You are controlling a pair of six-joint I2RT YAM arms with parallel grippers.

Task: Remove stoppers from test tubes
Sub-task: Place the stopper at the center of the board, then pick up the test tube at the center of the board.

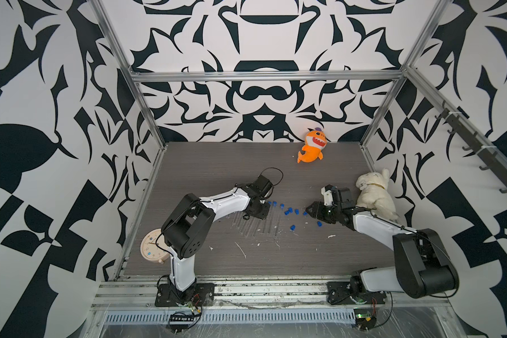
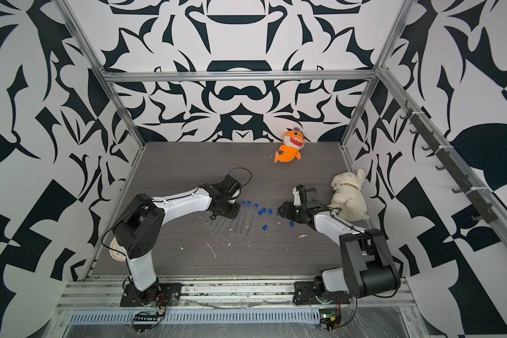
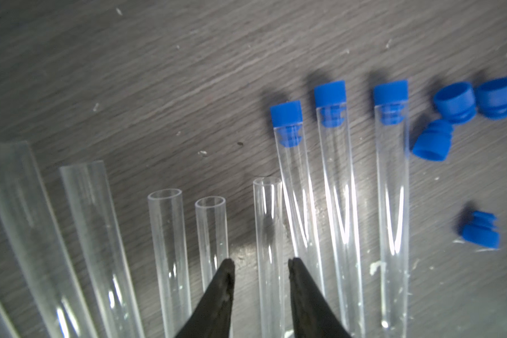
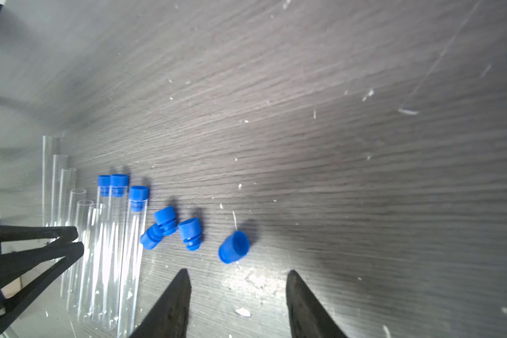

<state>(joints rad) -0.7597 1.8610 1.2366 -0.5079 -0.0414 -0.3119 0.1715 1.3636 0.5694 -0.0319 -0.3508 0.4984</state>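
Note:
Clear test tubes [image 3: 164, 234] lie side by side on the grey table [image 1: 217, 175]. Three of them carry blue stoppers [image 3: 330, 93], and several are open-ended. My left gripper [image 3: 261, 262] is open, its jaws on either side of one open tube [image 3: 268, 210] without pinching it. Loose stoppers [image 3: 454, 101] lie just beyond the tubes and show in both top views [image 1: 289, 211] [image 2: 263, 211]. My right gripper [image 4: 237, 272] is open and empty, low over the table. One loose stopper [image 4: 234, 246] lies just ahead of its fingertips. In a top view this gripper [image 1: 307, 209] points towards the row of tubes.
An orange shark plush [image 1: 312, 146] lies at the back of the table. A white plush [image 1: 375, 193] sits right behind my right wrist. A round clock [image 1: 152, 247] stands by the left arm's base. White scraps [image 1: 240, 248] dot the front of the table.

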